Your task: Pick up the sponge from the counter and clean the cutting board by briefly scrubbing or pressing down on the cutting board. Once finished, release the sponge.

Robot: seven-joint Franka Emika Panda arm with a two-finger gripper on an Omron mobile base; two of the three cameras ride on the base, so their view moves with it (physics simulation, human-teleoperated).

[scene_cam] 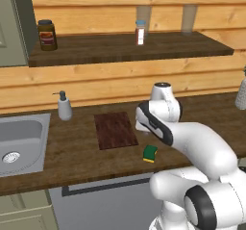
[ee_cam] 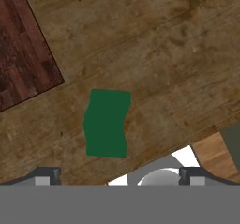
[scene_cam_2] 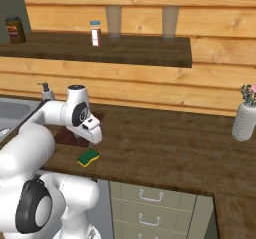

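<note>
The green-topped sponge [scene_cam: 150, 153] [scene_cam_2: 88, 157] lies on the dark counter [scene_cam: 77, 152] near its front edge, just right of the cutting board's near corner. The reddish-brown cutting board [scene_cam: 115, 130] lies flat between the sink and the arm. In the hand view the sponge [ee_cam: 107, 123] sits straight below the hand, a little left of centre, with the board [ee_cam: 23, 54] at the upper left. My gripper [ee_cam: 119, 175] hangs above the sponge, open, its two fingertips [ee_cam: 47, 174] spread wide with nothing between them. In the right base view the arm covers most of the board [scene_cam_2: 70, 137].
A grey sink [scene_cam: 19, 142] is inset at the left, with a soap dispenser [scene_cam: 64, 106] just to the right of it. A shelf [scene_cam: 125, 48] above holds a jar [scene_cam: 47, 34] and a spice bottle [scene_cam: 140, 32]. A white vase [scene_cam_2: 246, 118] stands on the counter at the far right.
</note>
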